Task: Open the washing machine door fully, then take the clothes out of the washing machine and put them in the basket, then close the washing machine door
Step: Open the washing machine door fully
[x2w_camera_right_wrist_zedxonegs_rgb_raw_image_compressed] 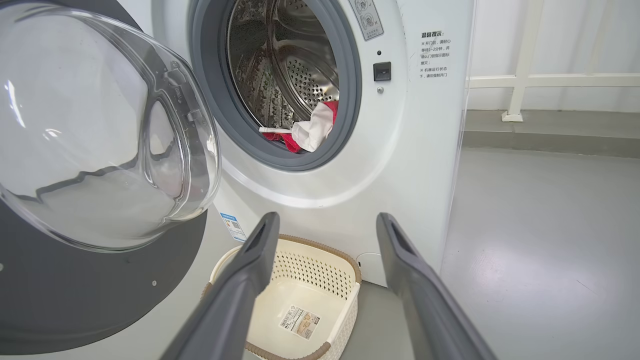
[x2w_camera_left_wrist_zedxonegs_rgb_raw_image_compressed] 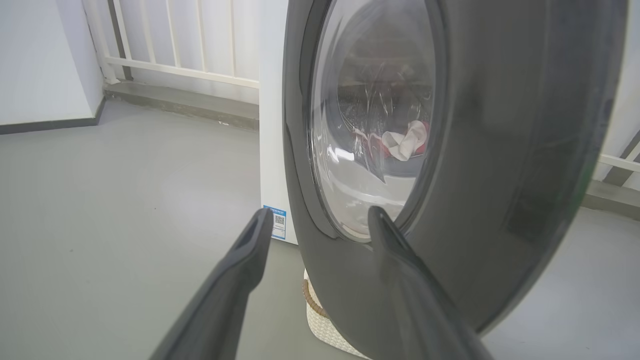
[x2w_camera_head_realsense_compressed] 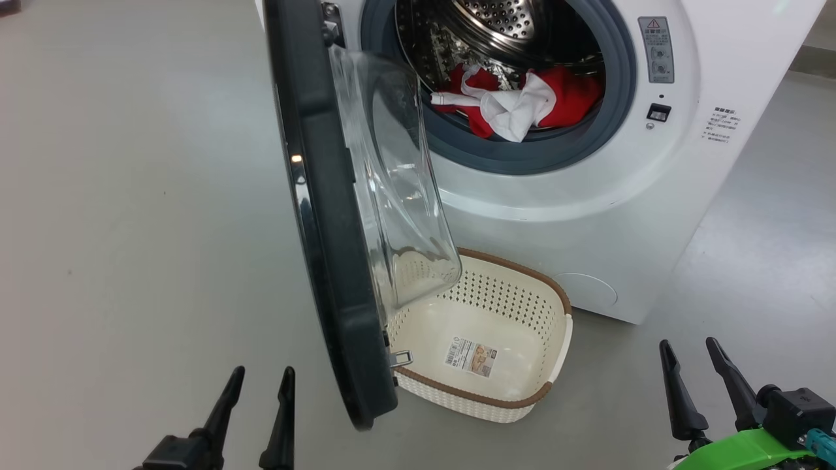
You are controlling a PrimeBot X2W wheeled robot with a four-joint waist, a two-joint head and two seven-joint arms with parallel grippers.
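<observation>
The white washing machine (x2w_camera_head_realsense_compressed: pixel 588 209) stands ahead with its black-rimmed door (x2w_camera_head_realsense_compressed: pixel 326 215) swung out edge-on towards me, glass bowl (x2w_camera_head_realsense_compressed: pixel 392 183) bulging right. Red and white clothes (x2w_camera_head_realsense_compressed: pixel 522 101) lie in the steel drum, also visible in the right wrist view as clothes (x2w_camera_right_wrist_zedxonegs_rgb_raw_image_compressed: pixel 312 130). The cream basket (x2w_camera_head_realsense_compressed: pixel 552 391) sits on the floor below the opening, nothing in it but a barcode sticker. My left gripper (x2w_camera_head_realsense_compressed: pixel 264 378) is open at the lower left, just left of the door's bottom edge. My right gripper (x2w_camera_head_realsense_compressed: pixel 689 349) is open at the lower right, apart from the basket.
Grey floor (x2w_camera_head_realsense_compressed: pixel 130 196) spreads left of the door and to the right of the machine. A white railing (x2w_camera_left_wrist_zedxonegs_rgb_raw_image_compressed: pixel 175 45) and a wall stand behind the machine. The door's lower part overhangs the basket's left end.
</observation>
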